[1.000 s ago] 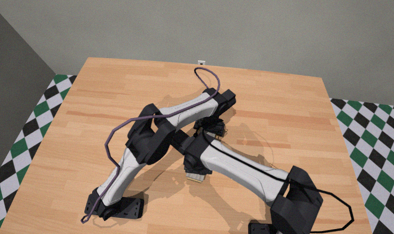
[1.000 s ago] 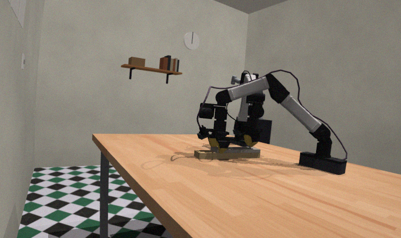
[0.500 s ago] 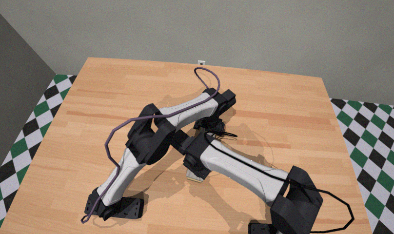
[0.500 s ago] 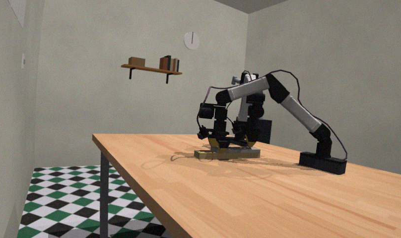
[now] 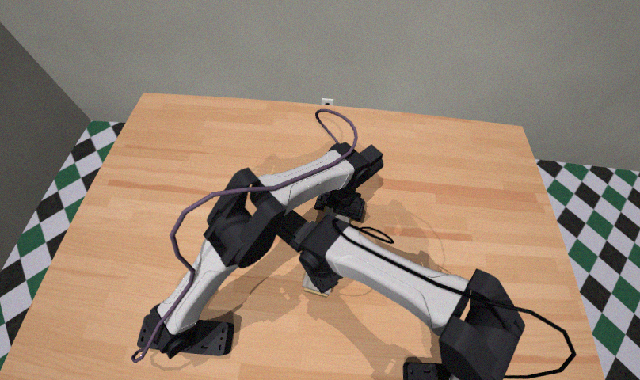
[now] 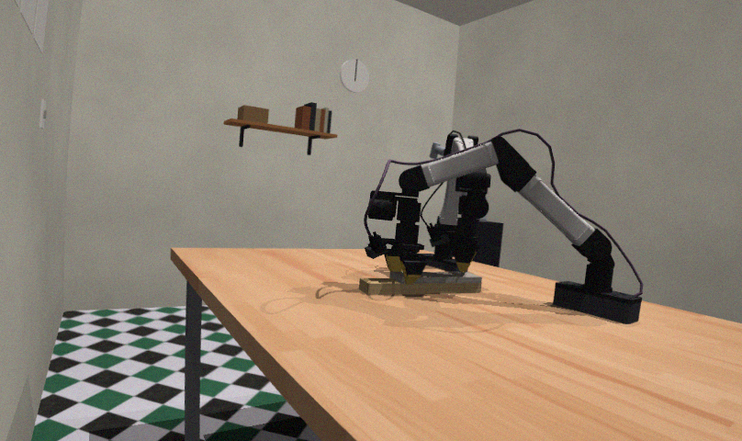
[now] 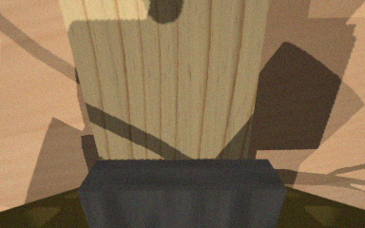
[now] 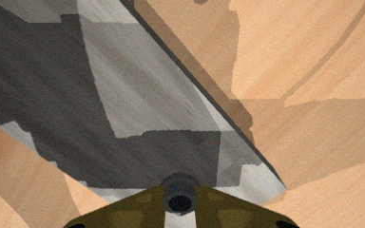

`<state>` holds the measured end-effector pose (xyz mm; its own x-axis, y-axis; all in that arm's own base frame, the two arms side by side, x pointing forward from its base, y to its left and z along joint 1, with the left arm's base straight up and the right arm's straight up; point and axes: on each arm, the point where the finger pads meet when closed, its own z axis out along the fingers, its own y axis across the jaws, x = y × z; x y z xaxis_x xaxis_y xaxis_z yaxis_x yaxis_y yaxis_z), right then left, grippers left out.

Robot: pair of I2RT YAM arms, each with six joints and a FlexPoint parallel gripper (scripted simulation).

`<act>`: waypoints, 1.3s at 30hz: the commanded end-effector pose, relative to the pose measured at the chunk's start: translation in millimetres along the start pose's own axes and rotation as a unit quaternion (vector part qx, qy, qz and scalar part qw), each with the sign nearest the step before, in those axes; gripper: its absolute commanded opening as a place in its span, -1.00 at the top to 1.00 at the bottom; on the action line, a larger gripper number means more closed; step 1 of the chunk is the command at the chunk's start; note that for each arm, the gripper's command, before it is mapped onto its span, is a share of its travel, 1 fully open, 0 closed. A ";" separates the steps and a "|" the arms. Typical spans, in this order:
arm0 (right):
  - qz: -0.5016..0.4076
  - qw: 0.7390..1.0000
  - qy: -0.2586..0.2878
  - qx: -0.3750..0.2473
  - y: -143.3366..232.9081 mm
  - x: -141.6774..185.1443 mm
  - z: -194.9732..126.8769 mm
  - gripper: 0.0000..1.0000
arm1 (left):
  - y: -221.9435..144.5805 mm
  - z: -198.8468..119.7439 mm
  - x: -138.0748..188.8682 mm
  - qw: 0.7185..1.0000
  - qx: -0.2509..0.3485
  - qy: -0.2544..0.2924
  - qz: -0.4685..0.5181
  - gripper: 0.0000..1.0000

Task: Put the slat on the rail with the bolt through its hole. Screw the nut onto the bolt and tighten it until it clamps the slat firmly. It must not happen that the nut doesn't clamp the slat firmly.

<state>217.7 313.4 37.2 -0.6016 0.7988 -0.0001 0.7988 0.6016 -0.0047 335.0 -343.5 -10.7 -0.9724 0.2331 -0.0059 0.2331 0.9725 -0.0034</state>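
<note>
The grey slat [image 5: 310, 282] [image 6: 472, 279] [image 7: 182, 201] [image 8: 142, 81] lies lengthwise on the pale wooden rail [image 5: 315, 292] [image 6: 375, 286] [image 7: 170, 95]. The rail sticks out past the slat's far end. My left gripper [image 6: 404, 273] [image 7: 182, 192] is shut on that end, with a yellow finger on each side. My right gripper [image 6: 464, 268] [image 8: 180, 196] is low over the slat's other end. It is shut on the dark round nut [image 8: 180, 182], whose hole shows between the fingertips. The bolt is not visible. Whether the nut touches the slat cannot be told.
The left arm [image 5: 309, 185] and right arm [image 5: 384, 268] come close together above the slat and hide much of it in the top view. Their cables loop beside them. The wooden table [image 5: 455, 160] [image 6: 500, 371] extends around the rail.
</note>
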 end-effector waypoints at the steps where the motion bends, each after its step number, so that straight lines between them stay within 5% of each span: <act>1: 0.021 1.000 0.007 -0.018 2.3 -0.5 -9.2 0.73 | -1.0 -6.9 -3.4 1.000 0.005 -0.008 -0.001 -0.35; 28: 0.016 1.000 0.002 -0.009 1.7 -0.4 -4.6 0.73 | -1.0 -6.9 -3.4 1.000 0.005 -0.008 -0.001 -0.35; 30: 0.015 1.000 0.002 -0.008 3.0 0.2 -4.3 0.28 | -1.0 -6.9 -3.4 1.000 0.005 -0.008 -0.001 -0.35; 39: 0.015 1.000 0.002 -0.008 3.0 0.2 -4.3 0.28 | -1.0 -6.9 -3.4 1.000 0.005 -0.008 -0.001 -0.35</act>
<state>217.5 313.1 36.7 -0.5786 0.8156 -0.0007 0.8156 0.5786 -0.0062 335.0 -343.5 -10.7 -0.9724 0.2331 -0.0059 0.2331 0.9724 -0.0033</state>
